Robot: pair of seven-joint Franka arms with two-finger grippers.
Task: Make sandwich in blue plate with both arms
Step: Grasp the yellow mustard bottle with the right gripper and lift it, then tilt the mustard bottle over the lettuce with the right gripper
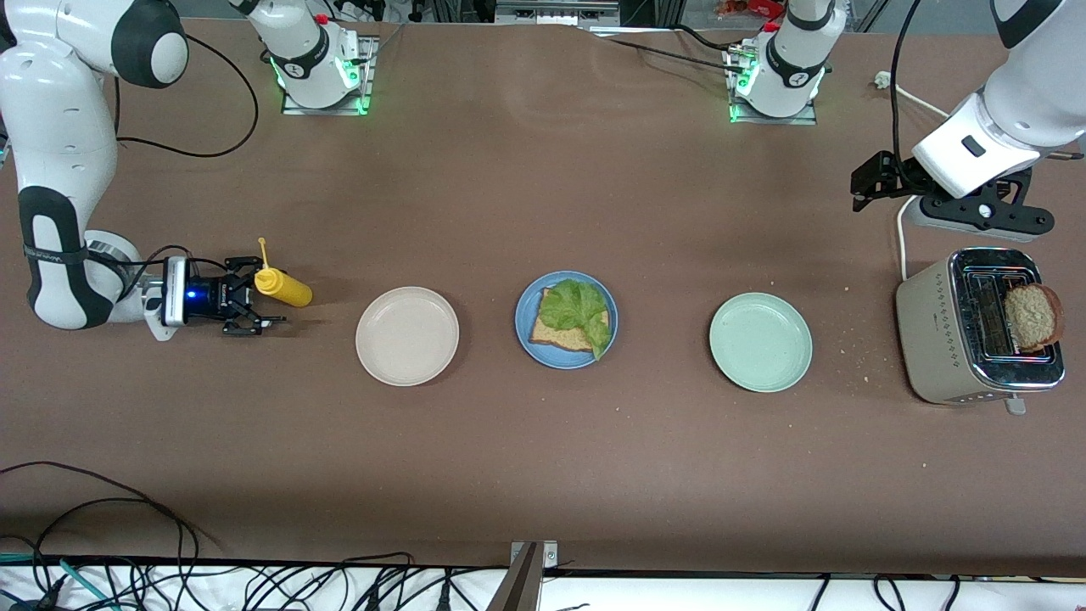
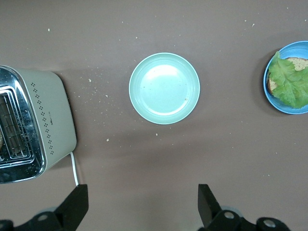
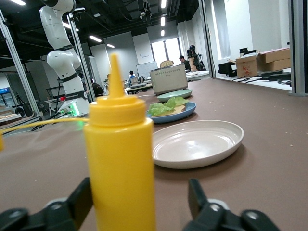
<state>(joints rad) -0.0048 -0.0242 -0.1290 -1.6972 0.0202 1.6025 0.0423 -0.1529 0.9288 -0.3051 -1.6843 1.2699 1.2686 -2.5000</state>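
Your right gripper (image 1: 254,307) sits low at the table's right-arm end, jaws spread around the yellow mustard bottle (image 1: 284,288); the bottle stands upright between the fingers (image 3: 79,202), one finger close against it and the other still apart, so no grip is shown. Your left gripper (image 2: 143,204) hangs high with jaws wide and empty, over bare table near the toaster (image 1: 976,335).

On the front view's clock face, the blue plate (image 1: 526,327) is at centre, carrying one brown bread slice (image 1: 562,337) topped with a ruffled lettuce leaf (image 1: 579,307). At nine o'clock from it lies the beige plate (image 1: 407,336), with the bottle farther out that way. At three o'clock lies the pale green plate (image 1: 761,342), then the toaster, a second bread slice (image 1: 1033,316) sticking up from its slot.
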